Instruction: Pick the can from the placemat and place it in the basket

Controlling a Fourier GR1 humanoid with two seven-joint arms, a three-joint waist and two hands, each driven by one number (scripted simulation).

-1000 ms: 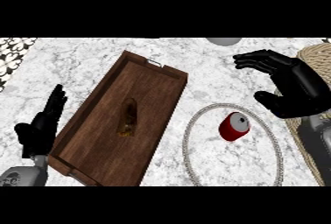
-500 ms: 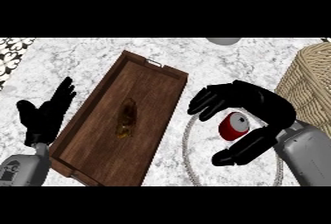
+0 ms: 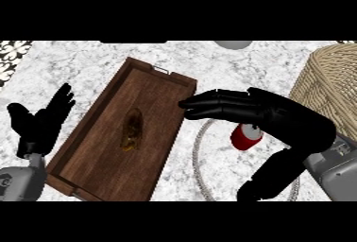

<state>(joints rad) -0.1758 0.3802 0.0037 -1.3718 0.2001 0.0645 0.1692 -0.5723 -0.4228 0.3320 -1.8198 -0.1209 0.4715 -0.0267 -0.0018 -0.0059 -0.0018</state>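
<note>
My right hand (image 3: 279, 118) hangs spread, fingers and thumb apart, directly over the can (image 3: 244, 137), which stands upright on the placemat (image 3: 202, 163), just beside the wooden tray (image 3: 105, 156); the can peeks from under my palm. The left hand (image 3: 42, 123) rests open beyond the tray's left side. One can, one tray, one basket (image 3: 331, 80).
</note>
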